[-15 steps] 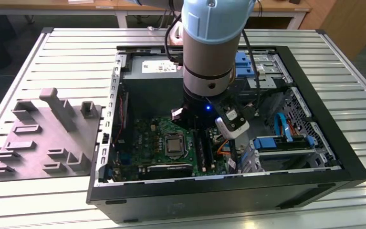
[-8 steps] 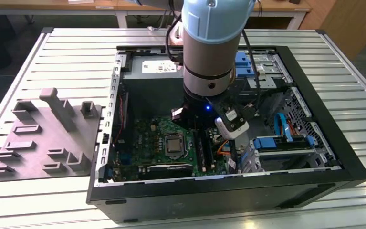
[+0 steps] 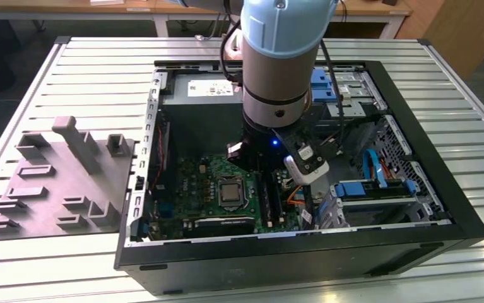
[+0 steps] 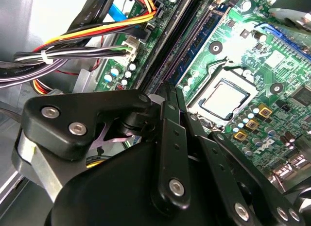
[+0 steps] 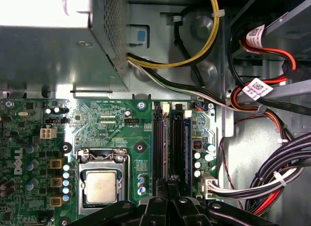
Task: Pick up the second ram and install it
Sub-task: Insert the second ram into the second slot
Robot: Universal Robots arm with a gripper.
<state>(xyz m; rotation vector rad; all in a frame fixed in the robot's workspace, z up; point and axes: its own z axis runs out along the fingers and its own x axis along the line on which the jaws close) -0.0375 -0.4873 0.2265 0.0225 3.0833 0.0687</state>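
Silver metal slats make up the desk [image 3: 48,271]. At the exterior view's left a grey tray [image 3: 65,183] with blocky shapes lies on it. Beside the tray sits a black computer case [image 3: 292,259], open on top. Inside it, on the left part, is a green board [image 3: 195,183] with a square silver chip [image 3: 227,190] in the middle. A grey metal box [image 3: 199,117] fills the corner above the board. Next to the chip run the long black slots [image 3: 267,199]. A big arm [image 3: 279,57], pale blue and silver, hangs down from the top of the frame into the case, over the slots. In the second wrist view the black end effector [image 4: 173,87] has its tip down at the slots. The second ram [image 4: 198,43], a thin dark-blue stick, stands on its edge in a slot there, and its near end runs in behind the tip. The end effector is not open, but I cannot tell if it is empty or gripping the ram. A bunch of coloured wires [image 4: 73,51] lies on the far side of the slots from the chip. At the exterior view's right, blue holders [image 3: 372,189] sit in the case.
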